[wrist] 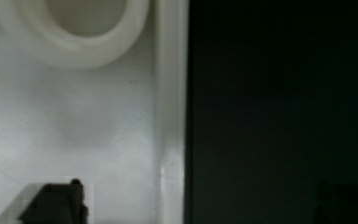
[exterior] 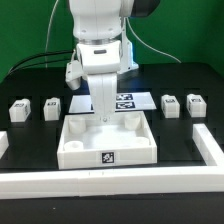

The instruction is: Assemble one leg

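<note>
– Tagging step: pre-pick, no leg work done. Gripper (exterior: 103,118) is low over the white tray piece (exterior: 80,150), at the wall farthest from the exterior camera, arm straight down.
– Jaws?
– Wrist view shows 1 dark fingertip (wrist: 55,203) far off centre with nothing between. The second finger is lost against the dark table (wrist: 274,110). I read that as spread wide and empty.
– Where are the legs?
– 4 legs (exterior: 52,106), all loose on the table, well apart from the gripper. 2 are on the exterior view's left of the tray piece, 2 on the exterior view's right. None is in a socket (wrist: 78,25). Marker board (exterior: 128,100) lies behind the tray piece, partly hidden by the arm.
– So why is the arm at the tray?
– Wrist view has the tray's edge running down the middle, white on one side and table on the other, with 1 round socket close by. My guess is it's lining up on the wall to grip and shift the tray. Contact: cannot tell.
– Progress?
– Early. 0 of 1 leg fitted.
– Next move needs?
– If it is a tray shift: jaws square astride the wall, close, then slide without tipping. After that, up and across to 1 leg, grip its sides, and bring it over a corner socket with the axis lined up.
</note>
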`<control>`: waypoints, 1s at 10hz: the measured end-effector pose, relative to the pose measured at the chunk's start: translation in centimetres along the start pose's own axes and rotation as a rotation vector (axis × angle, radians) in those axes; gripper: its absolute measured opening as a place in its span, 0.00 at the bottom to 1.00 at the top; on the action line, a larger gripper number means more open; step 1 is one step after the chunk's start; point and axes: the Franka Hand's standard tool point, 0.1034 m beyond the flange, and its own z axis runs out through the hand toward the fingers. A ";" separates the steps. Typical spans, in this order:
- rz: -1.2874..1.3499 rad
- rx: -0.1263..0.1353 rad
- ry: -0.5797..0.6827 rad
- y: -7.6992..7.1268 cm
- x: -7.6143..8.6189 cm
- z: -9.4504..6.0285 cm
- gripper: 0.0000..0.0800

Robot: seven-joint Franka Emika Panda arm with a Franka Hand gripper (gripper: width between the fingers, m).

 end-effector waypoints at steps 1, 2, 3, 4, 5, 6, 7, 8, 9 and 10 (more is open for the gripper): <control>0.003 0.008 0.003 0.0 -0.1 0.5 0.81; 0.005 0.011 0.005 0.0 -0.1 0.7 0.81; 0.005 0.014 0.005 -0.1 -0.1 0.8 0.81; 0.005 0.017 0.006 -0.1 -0.1 1.0 0.81; 0.013 0.019 0.007 -0.1 -0.1 1.1 0.81; 0.019 0.018 0.007 -0.1 -0.1 1.1 0.70; 0.020 0.019 0.007 -0.1 -0.1 1.1 0.70; 0.020 0.019 0.007 -0.1 -0.1 1.1 0.44; 0.020 0.019 0.007 -0.1 -0.1 1.1 0.26; 0.020 0.019 0.007 -0.1 -0.1 1.1 0.10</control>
